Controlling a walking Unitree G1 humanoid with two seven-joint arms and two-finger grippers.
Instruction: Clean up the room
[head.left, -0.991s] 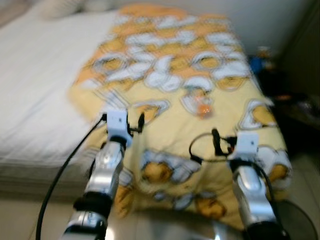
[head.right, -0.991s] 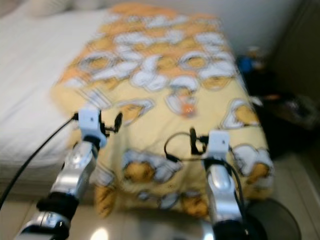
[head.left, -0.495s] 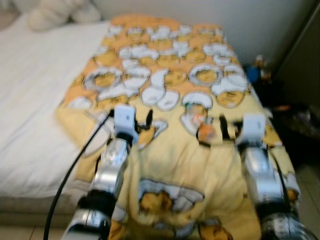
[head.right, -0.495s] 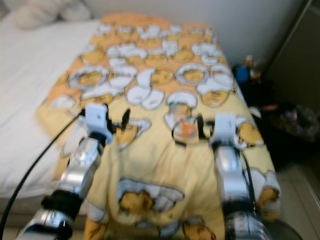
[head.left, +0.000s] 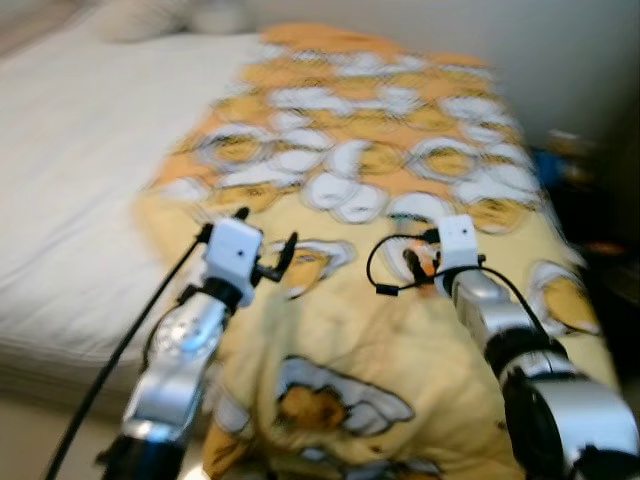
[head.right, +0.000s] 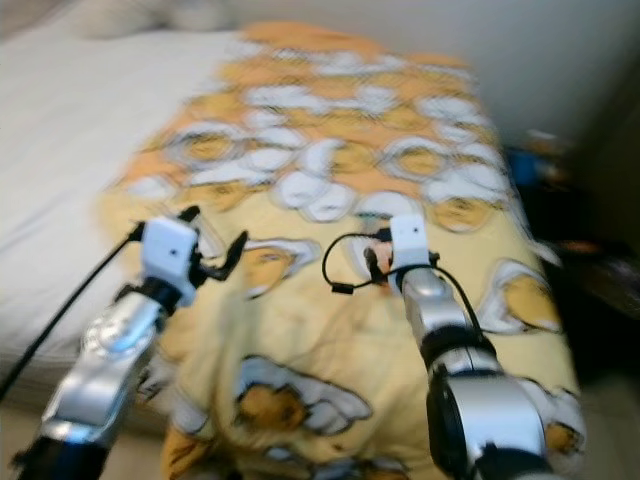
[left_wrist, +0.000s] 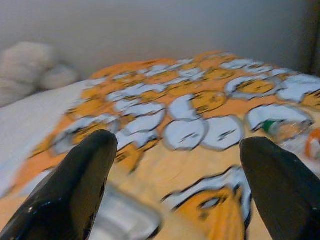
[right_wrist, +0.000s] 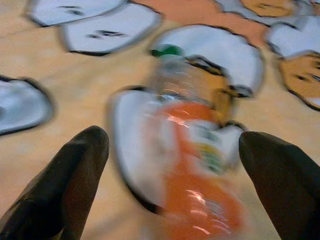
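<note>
A clear plastic bottle (right_wrist: 192, 150) with an orange label and green cap lies on the yellow blanket (head.left: 380, 160) printed with white and orange cartoon shapes. My right gripper (right_wrist: 172, 165) is open, its two black fingers on either side of the bottle just above it; in the eye views it hovers at the blanket's middle (head.left: 425, 258). The bottle (left_wrist: 287, 127) also shows off to one side in the left wrist view. Open as well, my left gripper (head.left: 265, 245) is held over the blanket's left edge, with nothing between its fingers.
The blanket covers the right half of a bed with a white sheet (head.left: 70, 150). Pale pillows (left_wrist: 30, 67) lie at the head. A dark cluttered area (head.right: 590, 220) with a blue object sits right of the bed. Pictures are blurred.
The camera has shifted and the view is blurred. My right gripper has reached forward and now straddles the bottle. My left gripper stays raised over the blanket's left edge.
</note>
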